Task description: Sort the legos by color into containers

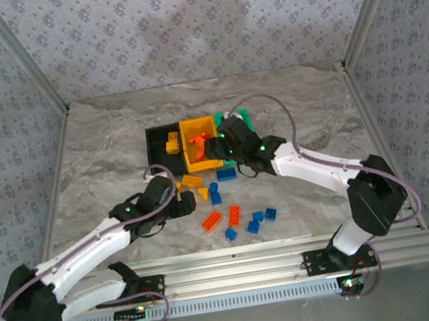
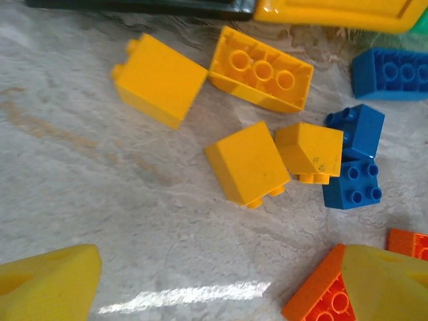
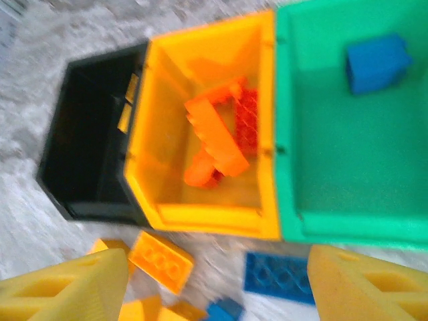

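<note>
- The left pincer (image 2: 217,267) hovers low over the worktop (image 2: 100,187), its fingers spread wide with nothing between them.
- Just ahead of it lies a cluster of yellow legos. The nearest yellow brick (image 2: 249,164) is tipped on its side and touches a smaller yellow brick (image 2: 311,150), which in turn sits against the blue bricks (image 2: 354,154).
- The right pincer (image 3: 217,257) stands open and empty above the containers. Orange-red bricks (image 3: 217,137) lie in the yellow-orange bin (image 3: 200,217) and one blue brick (image 3: 376,61) in the green bin (image 3: 348,167).
- The step in hand looks like the left arm picking a yellow brick for the black bin (image 3: 87,160).
- To do it well, centre over the nearest brick and turn the wrist so the fingers meet its flat faces — not the studs.
- Come down on the open side, clear of the touching neighbour and of the orange-red brick (image 2: 321,297) by the right finger.
- Let the right arm clear the bins first — the two arms are near each other there.
</note>
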